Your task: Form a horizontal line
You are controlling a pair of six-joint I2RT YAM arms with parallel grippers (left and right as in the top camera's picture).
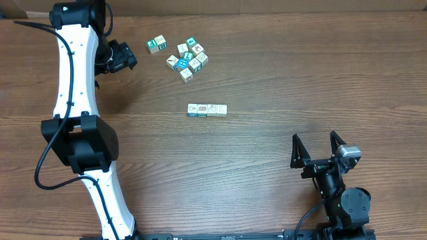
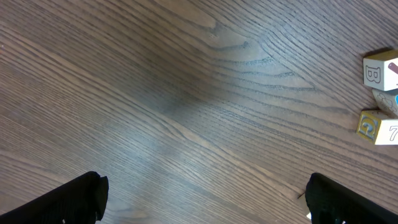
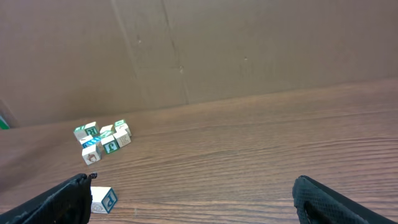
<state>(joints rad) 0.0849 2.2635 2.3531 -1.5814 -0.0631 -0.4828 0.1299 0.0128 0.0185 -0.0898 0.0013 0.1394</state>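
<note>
The horizontal line (image 1: 207, 110) is a short row of small cream-and-teal cubes set side to side at mid-table. In the right wrist view only its end cube (image 3: 103, 199) shows, beside my left-hand finger. My left gripper (image 1: 127, 59) hovers open at the far left, just left of the loose cubes. In its wrist view the left gripper (image 2: 202, 199) spans bare wood with nothing between its fingers. My right gripper (image 1: 316, 148) stands open near the front right, well apart from the row. The right gripper (image 3: 193, 199) is empty in its own view.
An irregular bunch of similar cubes (image 1: 189, 58) lies behind the row, and is also seen as a bunch of cubes (image 3: 102, 138) far off. A pair of cubes sits left of it. Three cubes (image 2: 380, 70) peek in at the left wrist view's right edge. A brown wall (image 3: 249, 50) backs the table.
</note>
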